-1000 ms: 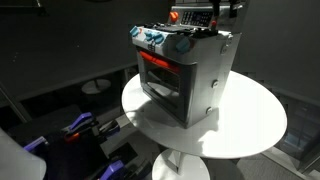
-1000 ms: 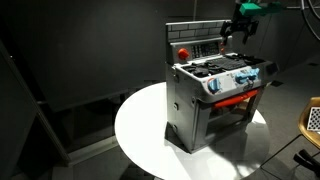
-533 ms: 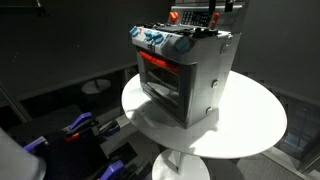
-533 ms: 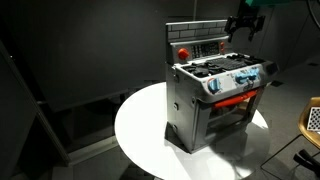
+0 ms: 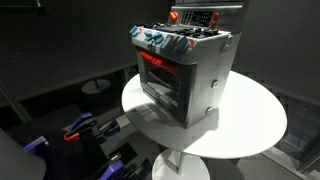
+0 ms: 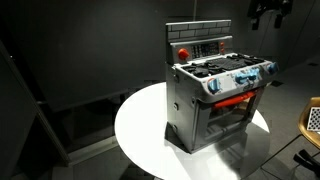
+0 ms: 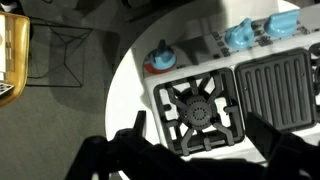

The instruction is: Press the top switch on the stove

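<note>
The stove (image 5: 185,70) is a small silver-grey toy oven with blue knobs (image 5: 155,38) and a grey back panel. It stands on a round white table (image 5: 250,120) and shows in both exterior views (image 6: 215,95). A red round switch (image 6: 183,52) sits at the upper left of the back panel. My gripper (image 6: 270,12) hangs high above and to the right of the stove, touching nothing. In the wrist view my gripper (image 7: 197,115) is open and empty, its dark fingers (image 7: 138,125) apart over a black burner grate (image 7: 198,108).
The table (image 6: 140,130) has bare surface around the stove. A yellow chair with a wire frame is on the dark floor beside the table. Blue and red items (image 5: 80,128) sit on my dark base stand.
My gripper has risen up and away from the stove's back panel. It has left the top of one exterior view and moved to the upper right in the other.
</note>
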Controlling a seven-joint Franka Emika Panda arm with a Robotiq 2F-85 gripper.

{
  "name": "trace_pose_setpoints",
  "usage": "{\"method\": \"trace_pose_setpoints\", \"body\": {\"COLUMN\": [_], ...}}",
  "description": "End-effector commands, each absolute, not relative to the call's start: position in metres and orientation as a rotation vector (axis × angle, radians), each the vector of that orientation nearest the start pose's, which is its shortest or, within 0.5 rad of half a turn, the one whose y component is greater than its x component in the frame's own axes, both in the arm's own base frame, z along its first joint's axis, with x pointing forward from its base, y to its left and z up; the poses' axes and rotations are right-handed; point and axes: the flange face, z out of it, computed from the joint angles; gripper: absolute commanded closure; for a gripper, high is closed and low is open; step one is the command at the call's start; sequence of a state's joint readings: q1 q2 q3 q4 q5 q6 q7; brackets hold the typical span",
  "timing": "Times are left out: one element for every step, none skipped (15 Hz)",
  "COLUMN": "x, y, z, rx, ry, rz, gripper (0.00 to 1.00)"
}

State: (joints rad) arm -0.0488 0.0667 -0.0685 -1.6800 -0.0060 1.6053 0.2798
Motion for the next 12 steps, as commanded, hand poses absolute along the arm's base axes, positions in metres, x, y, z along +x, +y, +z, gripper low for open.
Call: {"method": "trace_pose_setpoints", "body": {"x": [0.524,0.513,0.503,0.494,0.486,0.478,0.470,0.462,0.455,0.449,0.444,0.439], "y": [-0.070,-0.070,-0.070,-0.070,-0.069,-0.069,-0.069,-0.070,-0.070,-0.070,-0.069,-0.069], "z": [0.565,0.571,0.576,0.579,0.583,0.585,0.587,0.589,0.590,0.590,0.590,0.588], "rx": [-3.105,-3.110,-3.118,-3.125,-3.131,-3.137,-3.148,-3.157,-3.162,-3.164,-3.164,-3.162], "ry": [0.480,0.441,0.407,0.375,0.349,0.323,0.301,0.288,0.272,0.258,0.246,0.244], "rz": [0.301,0.323,0.341,0.357,0.368,0.377,0.379,0.384,0.390,0.394,0.398,0.406], "gripper": [0.00,0.00,0.00,0.00,0.00,0.00,0.00,0.00,0.00,0.00,0.00,0.00]}}
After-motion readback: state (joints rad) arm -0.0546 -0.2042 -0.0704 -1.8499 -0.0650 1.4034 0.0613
